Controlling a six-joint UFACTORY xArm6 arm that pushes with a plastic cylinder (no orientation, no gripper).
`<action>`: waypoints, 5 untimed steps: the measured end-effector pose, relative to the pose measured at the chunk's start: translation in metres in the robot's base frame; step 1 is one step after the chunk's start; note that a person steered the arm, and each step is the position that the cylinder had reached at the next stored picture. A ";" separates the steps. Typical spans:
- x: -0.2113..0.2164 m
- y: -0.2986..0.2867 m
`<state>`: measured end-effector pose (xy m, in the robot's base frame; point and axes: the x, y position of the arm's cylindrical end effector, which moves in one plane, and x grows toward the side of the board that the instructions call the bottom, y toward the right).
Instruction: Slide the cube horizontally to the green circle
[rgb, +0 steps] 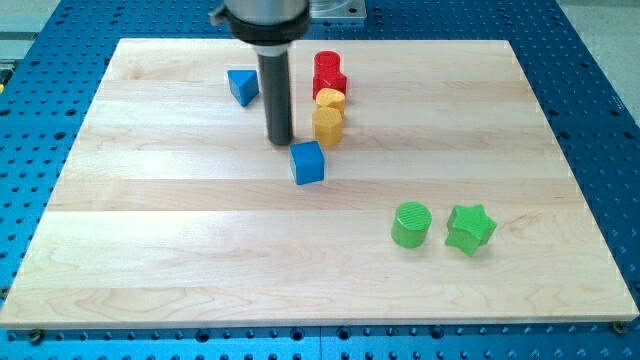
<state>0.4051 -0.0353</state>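
Note:
The blue cube (308, 162) sits near the middle of the wooden board (200, 250). My tip (280, 140) stands just up and left of it, close to its upper left corner, with a small gap or light contact that I cannot tell apart. The green circle, a short cylinder (411, 224), lies down and to the right of the cube, with a green star (470, 228) right next to it on the view's right.
A blue triangular block (242, 86) lies at the top left of the rod. Two red blocks (329, 72) and two yellow blocks (328, 115) form a column just right of the rod. Blue perforated table surrounds the board.

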 end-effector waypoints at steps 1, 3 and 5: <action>0.056 0.017; 0.057 0.039; 0.095 0.061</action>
<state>0.4998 0.0259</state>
